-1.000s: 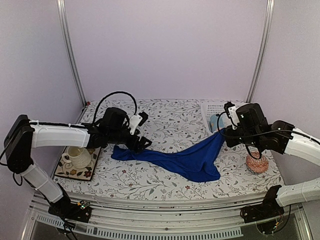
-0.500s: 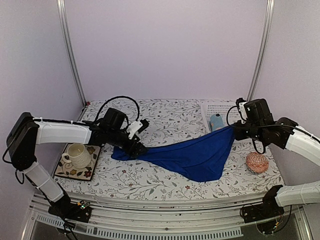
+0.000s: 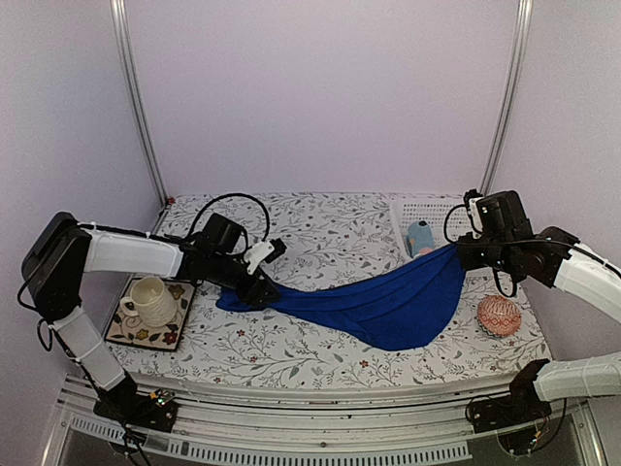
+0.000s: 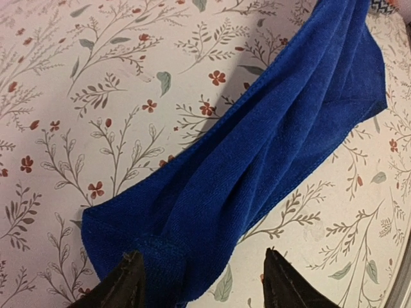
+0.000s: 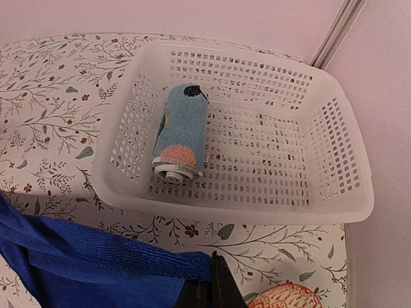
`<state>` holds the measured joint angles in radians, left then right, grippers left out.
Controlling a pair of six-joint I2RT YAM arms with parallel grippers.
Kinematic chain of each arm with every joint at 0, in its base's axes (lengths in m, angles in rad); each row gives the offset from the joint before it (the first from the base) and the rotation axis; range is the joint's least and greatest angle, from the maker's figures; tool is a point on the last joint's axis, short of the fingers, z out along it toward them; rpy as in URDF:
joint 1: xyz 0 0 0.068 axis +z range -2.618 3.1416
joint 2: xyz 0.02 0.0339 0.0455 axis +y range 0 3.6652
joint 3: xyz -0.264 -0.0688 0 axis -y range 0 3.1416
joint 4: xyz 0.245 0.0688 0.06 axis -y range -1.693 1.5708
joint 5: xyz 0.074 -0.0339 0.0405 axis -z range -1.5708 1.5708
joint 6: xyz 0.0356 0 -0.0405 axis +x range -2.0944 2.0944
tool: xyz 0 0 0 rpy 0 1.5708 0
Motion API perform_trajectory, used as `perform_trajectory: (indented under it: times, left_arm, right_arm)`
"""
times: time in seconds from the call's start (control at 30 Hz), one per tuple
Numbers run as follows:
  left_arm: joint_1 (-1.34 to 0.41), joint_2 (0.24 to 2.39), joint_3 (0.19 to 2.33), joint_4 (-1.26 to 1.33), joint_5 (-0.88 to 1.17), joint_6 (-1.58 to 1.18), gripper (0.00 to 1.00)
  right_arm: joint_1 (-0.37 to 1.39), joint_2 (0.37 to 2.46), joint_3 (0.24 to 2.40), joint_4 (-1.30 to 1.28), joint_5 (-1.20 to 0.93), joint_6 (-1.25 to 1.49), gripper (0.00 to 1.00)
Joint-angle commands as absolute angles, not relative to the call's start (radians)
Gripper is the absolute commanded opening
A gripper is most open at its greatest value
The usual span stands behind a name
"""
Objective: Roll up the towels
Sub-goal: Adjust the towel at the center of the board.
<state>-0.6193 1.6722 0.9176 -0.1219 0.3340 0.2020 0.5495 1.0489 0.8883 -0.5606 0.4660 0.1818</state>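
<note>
The table [image 3: 330, 228] is covered edge to edge in a white cloth printed with grey sprigs and small red flowers. Plain lilac walls [image 3: 320, 97] close it in on three sides, with two slanting metal posts [image 3: 134, 107] rising at the back corners. A white slotted basket [image 3: 408, 209] sits at the far right of that surface, and the light-blue towel [image 5: 182, 131] lies rolled inside it near its left wall. Just in front of the basket the right gripper [image 5: 212, 285] is pinched tight on one end of the royal-blue towel [image 3: 388, 301], holding that end off the cloth. The towel sags from there and runs well to the left of the basket, its other end flat on the table. The left gripper [image 4: 202, 273] stands there with jaws partly apart, astride the bunched corner without clamping it. A pink-red patterned ball [image 3: 499, 316] rests nearer than the basket, and far to the basket's left a cup [image 3: 147, 299] sits on a flowered tile [image 3: 173, 330].
</note>
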Motion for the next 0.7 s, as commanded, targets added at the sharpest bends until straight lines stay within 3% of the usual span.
perform_trajectory:
  times: [0.0, 0.4, 0.67]
  left_arm:
    - [-0.558, 1.685, 0.931, -0.075, 0.333, 0.194, 0.63]
    - [-0.475, 1.771, 0.976, -0.065, 0.466, 0.162, 0.62]
    - [-0.469, 1.763, 0.986, -0.086, 0.453, 0.124, 0.17]
  right_arm:
    - [0.543, 1.052, 0.889, -0.557, 0.461, 0.176, 0.04]
    - [0.543, 1.058, 0.889, -0.548, 0.433, 0.168, 0.04]
    - [0.54, 1.125, 0.883, -0.544, 0.406, 0.179, 0.04]
